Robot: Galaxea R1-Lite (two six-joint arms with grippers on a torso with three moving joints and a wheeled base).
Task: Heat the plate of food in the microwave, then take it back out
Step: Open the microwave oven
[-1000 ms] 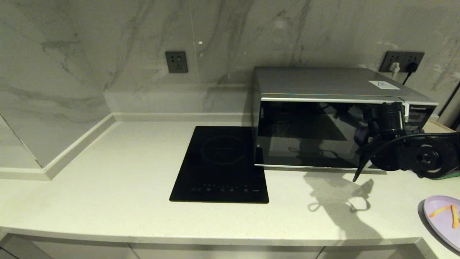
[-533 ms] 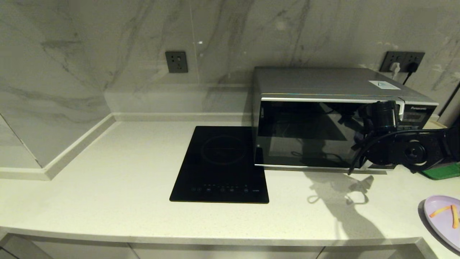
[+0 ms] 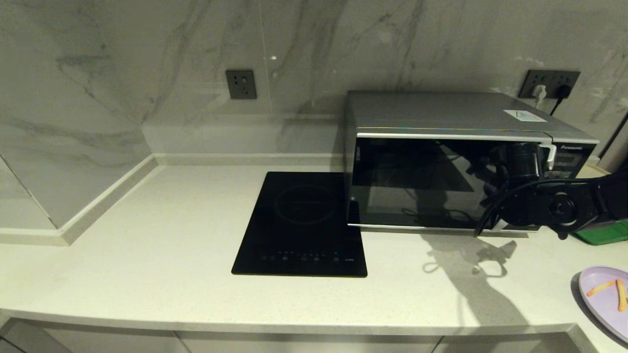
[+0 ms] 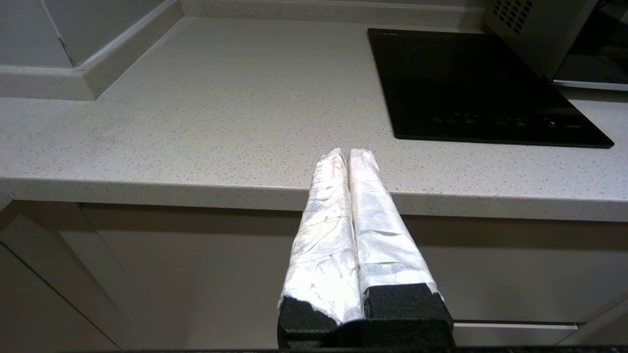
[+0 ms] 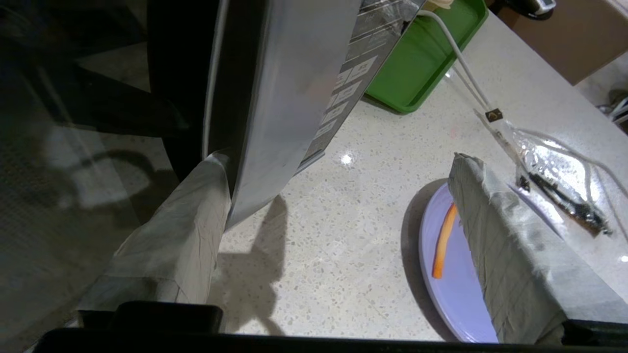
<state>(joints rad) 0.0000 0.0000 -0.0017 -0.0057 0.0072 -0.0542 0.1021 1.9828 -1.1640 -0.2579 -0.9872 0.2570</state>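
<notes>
The silver microwave [image 3: 441, 147] stands at the back right of the counter with its dark glass door closed. My right gripper [image 3: 527, 162] is at the door's right edge, open. In the right wrist view, my right gripper [image 5: 338, 162] has one taped finger [image 5: 181, 220] against the dark glass beside the silver handle strip [image 5: 284, 98], and the other finger [image 5: 495, 230] hangs over the plate. The lilac plate of food [image 3: 606, 296] lies at the counter's front right corner, with an orange fry [image 5: 444, 240] on it. My left gripper [image 4: 349, 153] is shut and empty, parked below the counter's front edge.
A flat black induction cooktop [image 3: 301, 223] lies left of the microwave. A green tray [image 3: 606, 233] sits to the microwave's right. A white cable and a clear wrapper [image 5: 554, 166] lie beside the plate. Wall sockets [image 3: 548, 83] are behind the microwave.
My right arm has moved left and farther in toward the microwave door's right edge, uncovering the green tray. The plate and the left arm have not moved.
</notes>
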